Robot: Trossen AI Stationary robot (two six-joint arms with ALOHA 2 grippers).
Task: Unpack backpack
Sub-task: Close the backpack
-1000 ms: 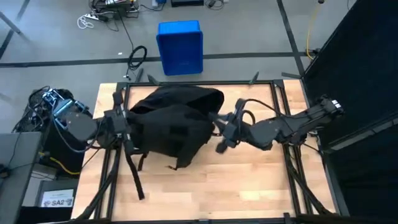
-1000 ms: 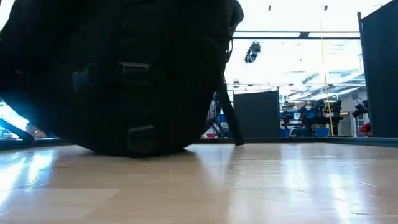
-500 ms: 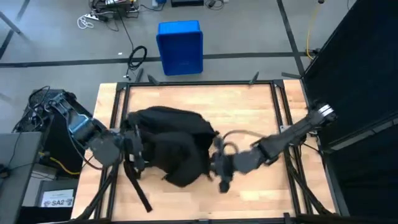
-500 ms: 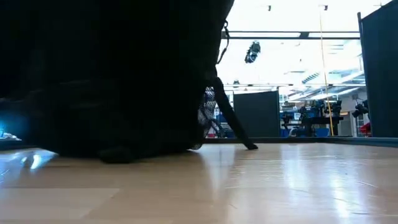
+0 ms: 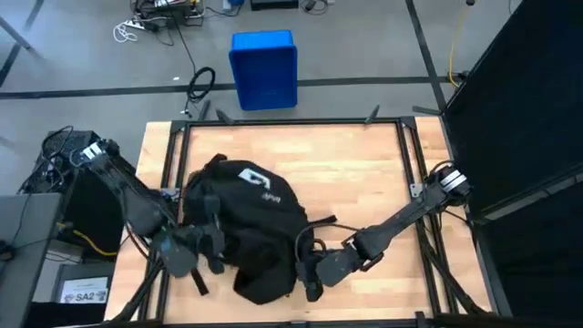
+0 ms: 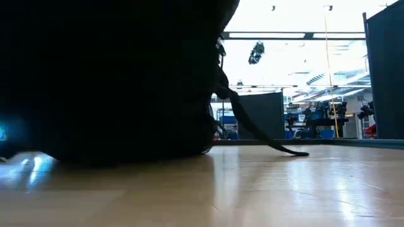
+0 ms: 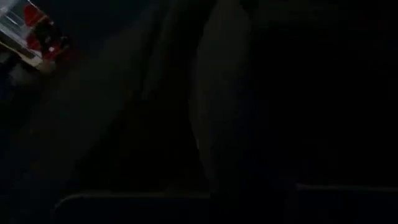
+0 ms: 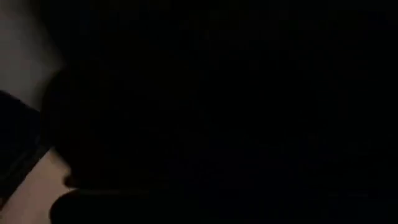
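Observation:
The backpack (image 5: 250,228), black and rounded, lies on the wooden table close to its near edge, left of the middle. The face with the white logo print (image 5: 250,176) is turned up. In the low view the backpack (image 6: 107,82) fills the left half as a dark mass, and one strap (image 6: 271,146) trails onto the wood. My left gripper (image 5: 208,246) is against the pack's left side. My right gripper (image 5: 308,271) is against its near right side. Both wrist views show mostly dark fabric close up.
A blue plastic box (image 5: 264,68) stands on the floor beyond the far edge, with cables (image 5: 202,84) beside it. Bare wood (image 5: 364,173) lies to the far side and right of the pack. Dark frame rails (image 5: 407,155) run along the table's sides.
Both grippers have gone toward the table's near edge, and the backpack has gone with them. It has been dragged toward the near edge and has turned over, so the logo face is now up. A strap has fallen out to the right.

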